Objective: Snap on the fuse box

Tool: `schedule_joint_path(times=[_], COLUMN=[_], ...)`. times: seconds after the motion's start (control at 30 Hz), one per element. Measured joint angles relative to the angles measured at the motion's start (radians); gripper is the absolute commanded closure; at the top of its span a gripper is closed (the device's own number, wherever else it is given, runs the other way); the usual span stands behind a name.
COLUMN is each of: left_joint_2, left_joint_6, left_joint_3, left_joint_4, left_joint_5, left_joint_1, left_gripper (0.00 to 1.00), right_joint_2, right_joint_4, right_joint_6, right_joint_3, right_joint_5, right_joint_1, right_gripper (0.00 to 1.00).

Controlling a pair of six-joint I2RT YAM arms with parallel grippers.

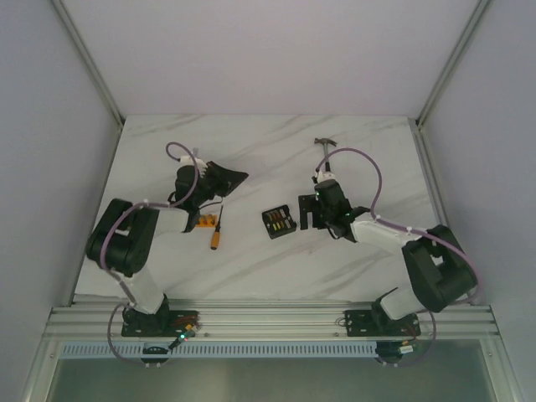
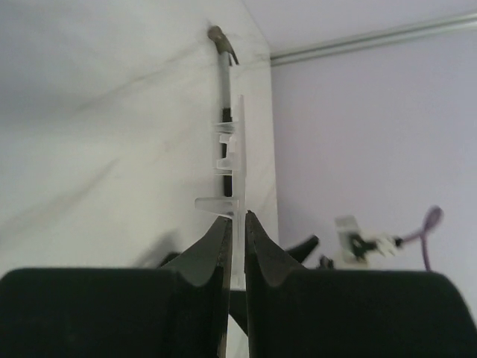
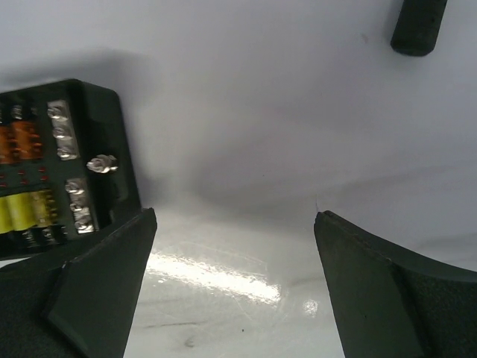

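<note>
White marbled desk inside a grey-walled booth, arm bases along the near edge. Fuse box (image 1: 278, 222) flat near the middle of the desk, open side up, rows of orange and yellow fuses bare, no cover on it. Clear lid (image 2: 240, 160) off the box and up in the air over the left half of the desk, seen edge-on from the left wrist. Pinched there by the left claw (image 2: 235, 224), clenched on the thin rim, small snap tabs poking out to one side. Well apart from the box for now.

Right claw (image 3: 235, 215) released, fingers spread wide, low over the desk just beside the right-hand wall of the box. One finger close to a corner of it; touching or not, impossible to tell. Grasping nothing.

Done so far, by the look of it: lid picked up and firmly gripped. Left to do: carry it across to the box, turn it flat, line the tabs up with the walls, press down until seated all round. Likely a bracing job for the right claw too, given the risk of the box skidding under the push.

Elsewhere: hammer (image 1: 327, 144) by the far edge, right of centre. Screwdriver (image 1: 217, 232) with an orange handle and a small orange block (image 1: 206, 222) on the left half, near the left arm, neither across the likely path from lid to box
</note>
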Motion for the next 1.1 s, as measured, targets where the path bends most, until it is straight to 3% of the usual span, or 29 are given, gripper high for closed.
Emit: schedule_joint_path(times=[0.27,0.5,0.87,1.1], left_joint_2=[-0.228,-0.326,-0.162,-0.084], left_joint_6=[0.044,0.092,0.085,0.086], left_joint_3=[-0.183,-0.254,-0.241,-0.212], left_joint_4=[-0.032,-0.082,-0.006,-0.001], left_joint_5=[0.065,0.129,0.242,0.293], left_joint_1=[-0.015,-0.063,-0.131,-0.137], left_gripper=[0.91,0.91,0.92,0.92], right_joint_2=[0.061,0.060,-0.098,-0.119], right_joint_4=[0.008,0.051,0.103,0.138], right_joint_6=[0.007,0.032,0.096,0.118], right_joint_3=[0.000,-0.005,-0.117,-0.132], right_joint_5=[0.006,-0.034,-0.074,-0.128], right_joint_1=[0.056,0.095,0.015,-0.012], right_gripper=[0.06,0.05,0.05,0.05])
